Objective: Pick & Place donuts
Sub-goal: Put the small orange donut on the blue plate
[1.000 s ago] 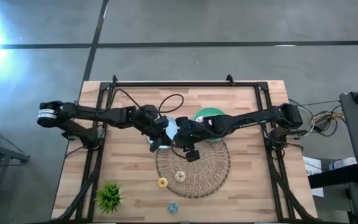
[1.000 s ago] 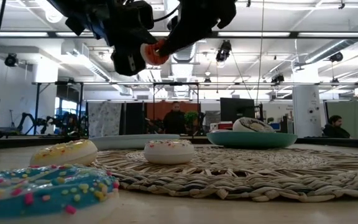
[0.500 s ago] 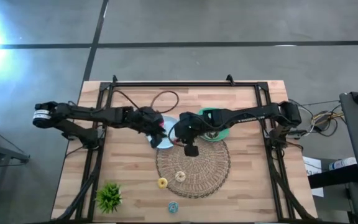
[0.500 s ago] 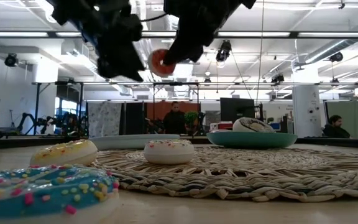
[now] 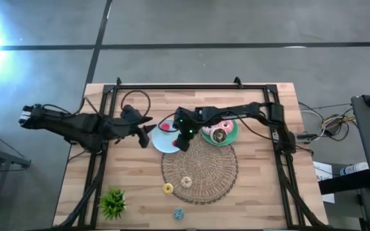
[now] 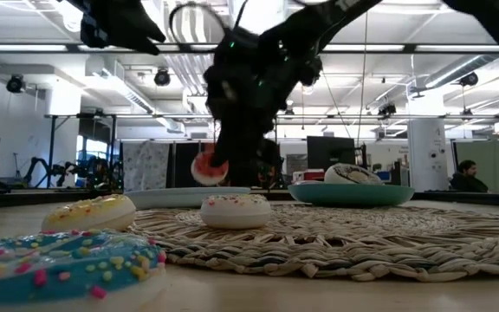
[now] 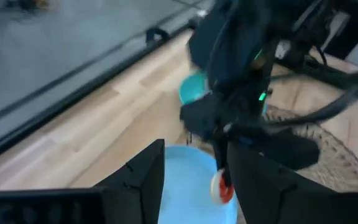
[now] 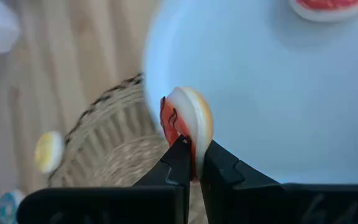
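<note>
One red donut (image 8: 188, 127) was pinched on its edge by the right gripper (image 8: 191, 163), low over the pale blue plate (image 8: 278, 118). It looked small, light and hard, so its rim made a good hold. The left gripper (image 7: 191, 180) waited nearby, partly open.

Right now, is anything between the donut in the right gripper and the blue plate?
Nothing visible. The right gripper holds the red donut just above the blue plate. The only thing on the plate is another donut at its far side.
</note>
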`<act>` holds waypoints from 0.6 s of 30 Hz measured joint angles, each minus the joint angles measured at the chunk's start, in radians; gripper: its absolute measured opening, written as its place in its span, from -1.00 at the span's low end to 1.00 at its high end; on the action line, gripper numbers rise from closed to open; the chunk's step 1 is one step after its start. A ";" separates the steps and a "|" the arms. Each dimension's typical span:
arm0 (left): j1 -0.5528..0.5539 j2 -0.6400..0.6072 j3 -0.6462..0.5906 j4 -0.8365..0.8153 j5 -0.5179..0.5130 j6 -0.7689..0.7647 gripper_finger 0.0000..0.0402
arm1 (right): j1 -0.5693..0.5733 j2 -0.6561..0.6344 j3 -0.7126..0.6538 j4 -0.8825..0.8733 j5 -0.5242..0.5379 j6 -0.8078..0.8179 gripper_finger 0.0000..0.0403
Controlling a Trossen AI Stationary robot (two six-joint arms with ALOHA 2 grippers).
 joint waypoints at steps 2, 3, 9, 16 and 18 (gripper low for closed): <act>-0.022 -0.012 0.000 -0.019 -0.032 -0.012 -0.26 | -0.006 0.036 0.032 -0.027 -0.005 0.027 -0.93; -0.029 -0.014 0.000 -0.031 -0.039 -0.019 -0.26 | -0.009 0.050 0.050 -0.036 -0.005 0.035 -0.93; -0.057 -0.011 0.000 -0.094 -0.048 -0.057 -0.26 | -0.008 0.126 0.152 -0.114 0.001 0.060 -0.89; -0.072 -0.010 -0.001 -0.140 -0.051 -0.066 -0.26 | -0.008 0.166 0.259 -0.286 0.117 0.021 -0.49; -0.073 -0.010 -0.001 -0.153 -0.051 -0.068 -0.26 | -0.008 0.165 0.270 -0.314 0.135 0.005 -0.37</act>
